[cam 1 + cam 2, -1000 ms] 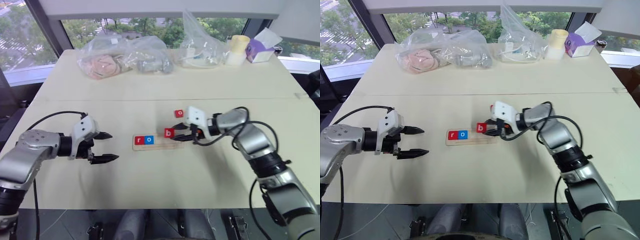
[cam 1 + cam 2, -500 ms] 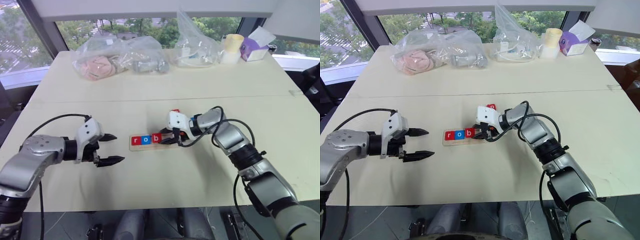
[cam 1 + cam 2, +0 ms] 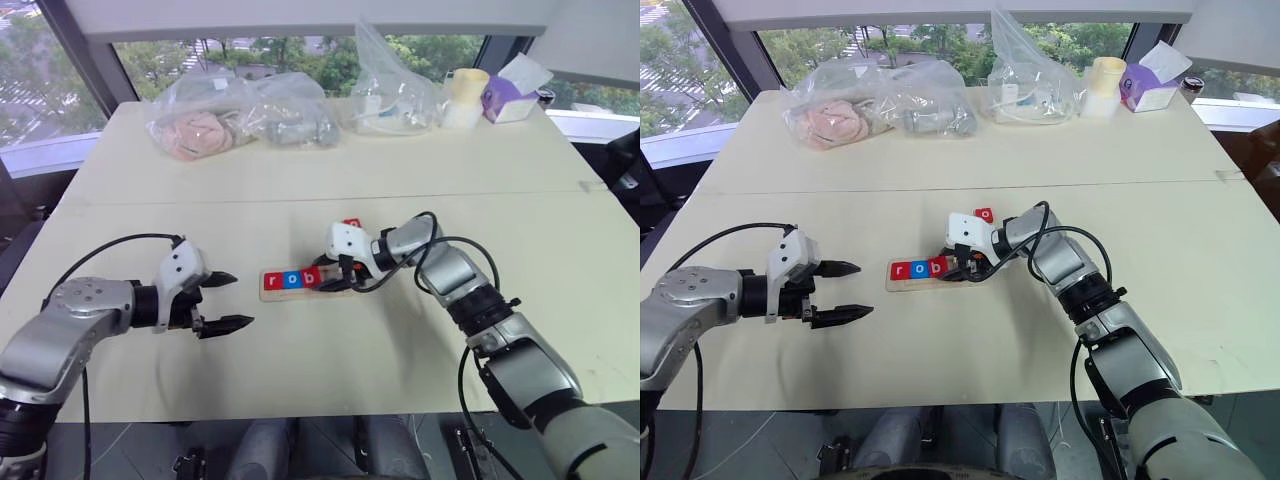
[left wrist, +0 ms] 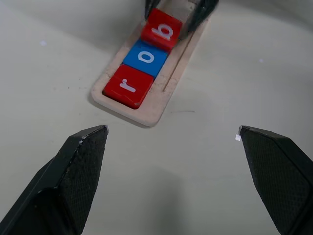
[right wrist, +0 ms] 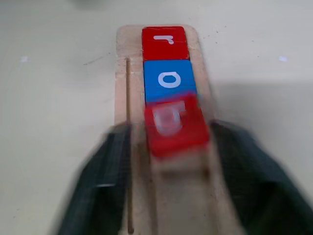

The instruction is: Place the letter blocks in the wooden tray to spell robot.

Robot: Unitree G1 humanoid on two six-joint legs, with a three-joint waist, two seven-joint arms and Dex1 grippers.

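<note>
Release of the red square "b" block (image 4: 160,31): carried above the long pale wooden tray (image 4: 152,108) a second ago, it now sits tilted over the third place in the slot, beside the blue "o" (image 4: 146,57) and red "r" (image 4: 128,86). Right pincer (image 5: 168,161) stands spread astride it; left pincer (image 3: 225,301) hangs spread, well apart. Remaining red "o" block (image 3: 984,214) lies on the bench (image 3: 300,180) just behind the tray; no "t" is visible.

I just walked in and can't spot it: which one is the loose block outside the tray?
Find the wooden tray mid-table, holding red r, blue o, red b. Just beyond the right gripper lies a lone red o block, flat on the bare table, outside the tray.
</note>
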